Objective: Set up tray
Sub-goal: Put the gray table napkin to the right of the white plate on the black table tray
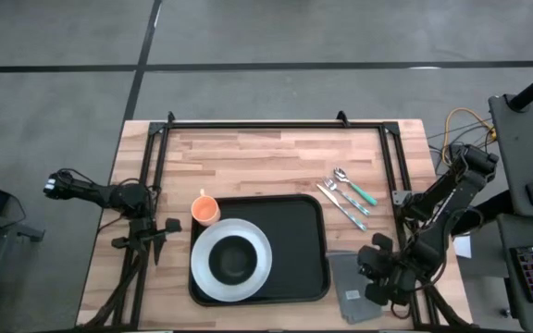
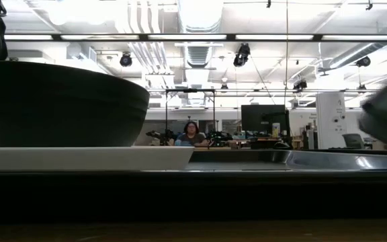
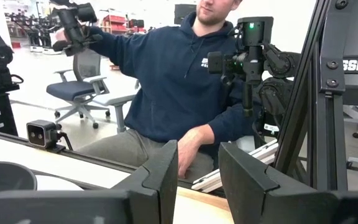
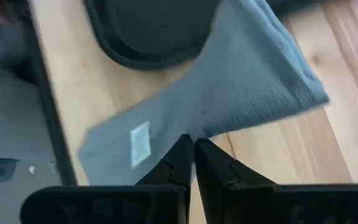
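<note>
**Inspector:** Where does the tray (image 1: 299,242) sit, and what does it carry?

**Assistant:** Near the table's front edge, centred. A white plate (image 1: 232,259) holding a dark bowl (image 1: 233,259) rests on its left half. The right half is bare.

**Inspector:** Handling?

**Assistant:** Judged stiff moulded plastic, smooth, likely slippery, light but uneven under the crockery. The raised rim at a rounded corner is the place to pinch.

**Inspector:** End effectors?

**Assistant:** The right gripper (image 4: 190,152) is clenched on the soft grey napkin (image 4: 241,81) beside the tray's right corner. The left gripper (image 3: 197,171) stands part open and empty, off to the left
</note>
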`<control>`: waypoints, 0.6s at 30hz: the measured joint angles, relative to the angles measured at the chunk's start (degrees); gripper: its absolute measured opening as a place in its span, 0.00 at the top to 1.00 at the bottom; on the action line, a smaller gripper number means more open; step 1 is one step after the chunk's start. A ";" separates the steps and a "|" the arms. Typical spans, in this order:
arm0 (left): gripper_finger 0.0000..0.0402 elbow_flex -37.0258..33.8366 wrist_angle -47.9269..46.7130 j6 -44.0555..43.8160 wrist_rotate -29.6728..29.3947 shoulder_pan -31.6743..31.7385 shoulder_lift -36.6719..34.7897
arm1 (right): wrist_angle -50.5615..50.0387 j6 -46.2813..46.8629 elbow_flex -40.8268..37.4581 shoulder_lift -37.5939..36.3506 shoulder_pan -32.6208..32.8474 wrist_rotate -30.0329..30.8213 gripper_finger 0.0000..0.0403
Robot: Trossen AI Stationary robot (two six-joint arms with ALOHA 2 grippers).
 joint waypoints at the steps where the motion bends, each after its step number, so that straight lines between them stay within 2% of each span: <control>1: 0.76 0.00 0.00 0.01 0.01 -0.01 0.00 | 0.41 -1.40 0.55 0.06 -0.09 0.47 0.98; 10: 0.76 0.00 0.00 0.01 0.00 -0.01 -0.01 | 6.84 -16.32 5.98 0.07 -2.12 0.55 0.98; 18: 0.76 0.00 0.00 0.02 0.00 -0.02 0.00 | 6.79 -28.19 9.69 0.05 -5.88 0.57 0.98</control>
